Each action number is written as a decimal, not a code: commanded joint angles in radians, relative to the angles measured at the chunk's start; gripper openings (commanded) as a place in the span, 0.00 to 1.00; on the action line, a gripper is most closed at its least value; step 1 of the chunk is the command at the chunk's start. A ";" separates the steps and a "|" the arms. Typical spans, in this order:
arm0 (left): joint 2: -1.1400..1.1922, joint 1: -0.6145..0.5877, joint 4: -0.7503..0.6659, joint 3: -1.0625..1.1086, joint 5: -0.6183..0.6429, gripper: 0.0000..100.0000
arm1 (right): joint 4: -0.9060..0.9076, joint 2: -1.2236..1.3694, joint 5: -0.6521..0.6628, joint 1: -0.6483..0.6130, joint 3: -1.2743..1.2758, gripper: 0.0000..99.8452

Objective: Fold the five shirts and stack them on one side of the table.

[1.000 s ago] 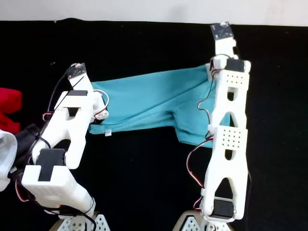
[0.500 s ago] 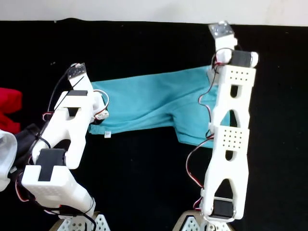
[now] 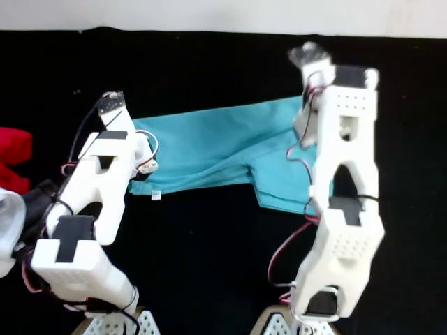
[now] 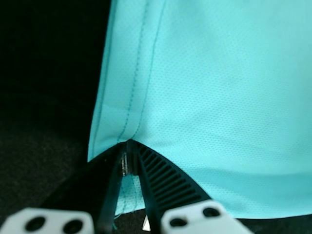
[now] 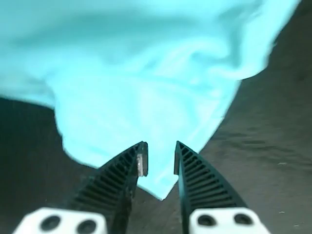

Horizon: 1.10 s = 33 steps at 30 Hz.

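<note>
The left arm [image 3: 98, 181] stands bent at the elbow, its left gripper [image 4: 127, 157] pinched closed on the hem of the teal shirt [image 4: 219, 97]. The right arm [image 3: 353, 105] stretches farther across, and the right gripper [image 5: 160, 157] points downward with its jaws slightly parted

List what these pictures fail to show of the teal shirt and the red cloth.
- High view: the left arm covers the teal shirt's left end; the right arm covers its right part.
- High view: the red cloth is cut off by the edge.
- Left wrist view: the left pincer hides the hem it clamps.
- Right wrist view: the frame crops the shirt under the open right pincer; which part is unclear.
</note>
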 commanded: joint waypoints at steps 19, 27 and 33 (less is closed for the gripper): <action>0.005 -0.012 -0.035 -0.021 0.005 0.01 | -0.297 -0.143 0.196 0.127 0.591 0.10; 0.005 -0.010 -0.035 -0.021 0.005 0.01 | -0.283 -0.286 0.247 0.156 0.590 0.10; 0.005 -0.010 -0.035 -0.021 0.005 0.01 | -0.140 -0.400 0.256 0.010 0.591 0.14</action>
